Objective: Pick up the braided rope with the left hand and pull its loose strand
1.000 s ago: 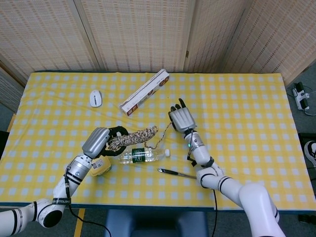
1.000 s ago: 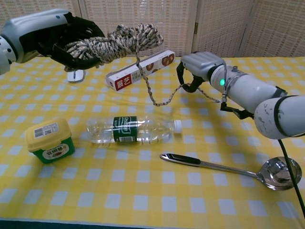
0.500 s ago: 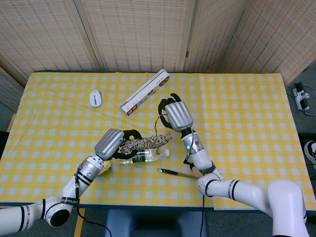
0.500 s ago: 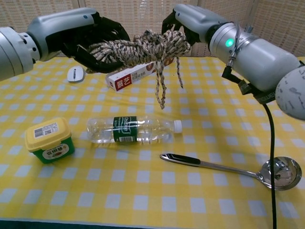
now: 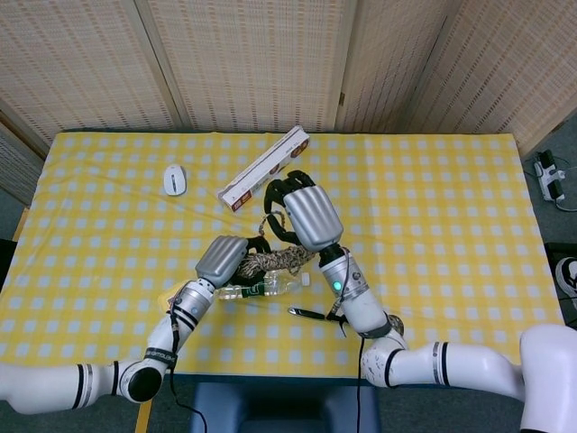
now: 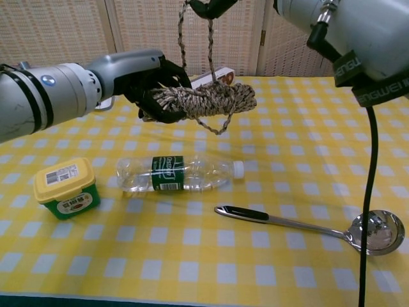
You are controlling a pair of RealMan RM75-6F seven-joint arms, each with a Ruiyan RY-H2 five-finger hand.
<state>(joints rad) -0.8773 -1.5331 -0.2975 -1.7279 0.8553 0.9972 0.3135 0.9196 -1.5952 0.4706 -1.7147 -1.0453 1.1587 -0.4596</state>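
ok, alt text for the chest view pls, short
The left hand holds a bundled braided rope above a yellow checked table, while the right hand, mostly out of frame, pulls its loose strand upward. Below lie a plastic bottle, yellow-lidded tub and ladle.

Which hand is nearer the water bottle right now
Left. The left hand holds the rope just above the bottle; the right hand is raised higher, pulling the strand.

Lab-type demo rm: woven screens (image 5: 243,59), gingham-cloth table (image 5: 451,198), floor power strip (image 5: 552,176)

Bottle (image 6: 176,174) right below rope (image 6: 204,100).
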